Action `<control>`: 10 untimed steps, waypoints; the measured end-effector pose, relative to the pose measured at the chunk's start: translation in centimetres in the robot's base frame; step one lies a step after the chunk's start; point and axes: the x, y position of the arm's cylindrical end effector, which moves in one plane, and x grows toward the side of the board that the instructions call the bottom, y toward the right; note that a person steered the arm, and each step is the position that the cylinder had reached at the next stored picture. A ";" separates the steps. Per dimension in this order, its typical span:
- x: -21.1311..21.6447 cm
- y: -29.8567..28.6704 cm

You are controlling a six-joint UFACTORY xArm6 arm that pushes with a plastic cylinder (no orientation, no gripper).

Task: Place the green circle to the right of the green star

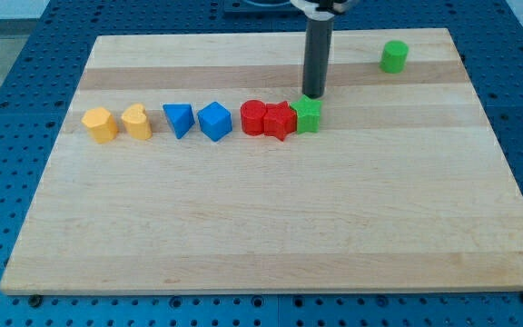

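My tip (312,94), a bare rod with no claw to open, sits just behind the green star (308,114), the green circle (393,56) well up-right; a careless sweep could scatter the row.

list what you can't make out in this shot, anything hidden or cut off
- Arm: cut off by the view's top edge; only the rod shows.
- My tip: sits just behind the green star; whether they touch cannot be told.
- Red star: its left part overlaps the red circle, so where they meet is hidden.
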 end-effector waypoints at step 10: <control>-8.9 14.4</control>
